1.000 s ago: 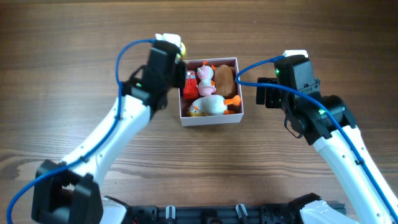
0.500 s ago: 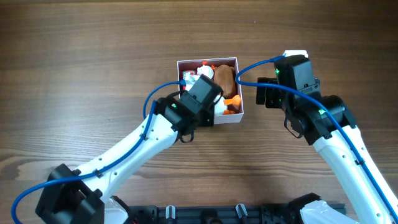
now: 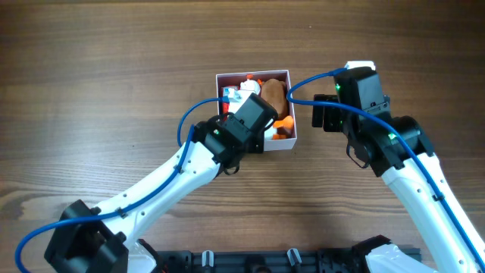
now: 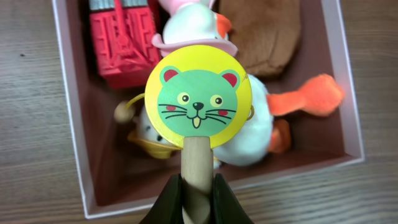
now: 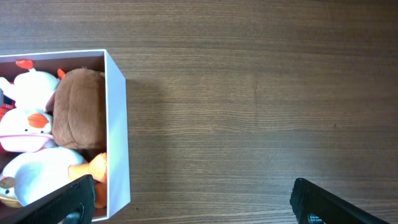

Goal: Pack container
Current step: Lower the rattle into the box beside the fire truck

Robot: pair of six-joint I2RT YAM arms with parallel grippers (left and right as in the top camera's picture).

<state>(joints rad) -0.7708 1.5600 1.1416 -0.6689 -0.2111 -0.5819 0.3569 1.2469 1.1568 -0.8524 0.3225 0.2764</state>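
The container (image 3: 294, 114) is a square white box with a dusty-pink inside, at the table's middle. It also shows in the left wrist view (image 4: 68, 118) and the right wrist view (image 5: 117, 124). It holds a white duck plush (image 4: 255, 134), a brown plush (image 5: 78, 118), a red toy (image 4: 121, 43) and a pink-and-white plush (image 5: 22, 134). My left gripper (image 4: 198, 202) is shut on the wooden stick of a yellow cat-face paddle (image 4: 199, 102) and holds it over the container. My right gripper (image 5: 193, 199) is open and empty, just right of the container.
The wooden table (image 3: 98, 91) surrounds the container. My left arm (image 3: 174, 178) reaches in from the lower left and covers the container's front left corner. My right arm (image 3: 394, 152) stands to the right.
My left arm swung from the container's left side to its front, carrying the paddle over the box. In the last half second it barely shifted. The right arm has not moved.
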